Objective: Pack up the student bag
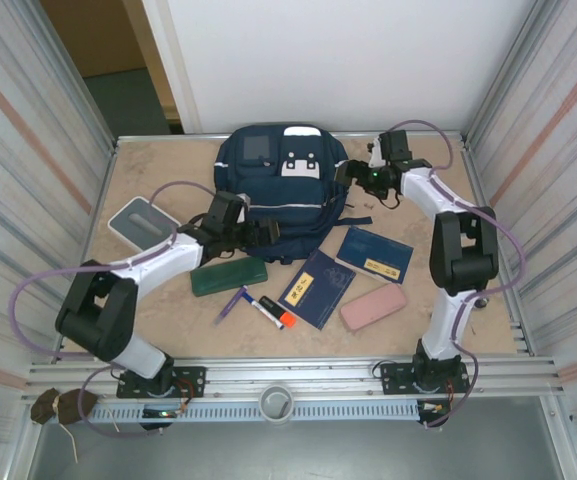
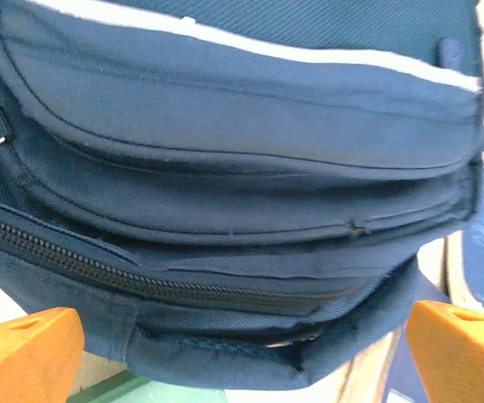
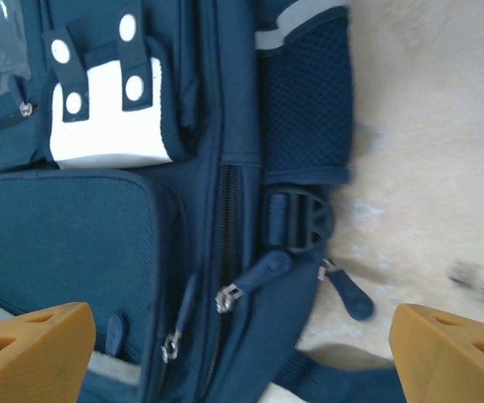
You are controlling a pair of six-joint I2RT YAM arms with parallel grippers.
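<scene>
**A:** Top external view — the large navy-blue fabric student bag (image 1: 278, 185) lies flat at upper centre of the table (image 1: 163, 168). Soft, floppy, probably light.

**B:** Both released: left pincer (image 2: 242, 353) at its lower edge, right pincer (image 3: 242, 357) beside the dark zipper pulls (image 3: 250, 281) — pinch one there, I'd say.

The left arm (image 1: 158, 262) and right arm (image 1: 455, 250) are white tube links between black joint housings, on black base plates (image 1: 163, 382) bolted to the ribbed aluminium rail (image 1: 298, 370). Beyond the rail, a lilac cable (image 1: 20, 295) loops along each. Blocky orange plastic fingertips (image 2: 23, 353) have hollow recesses.
</scene>
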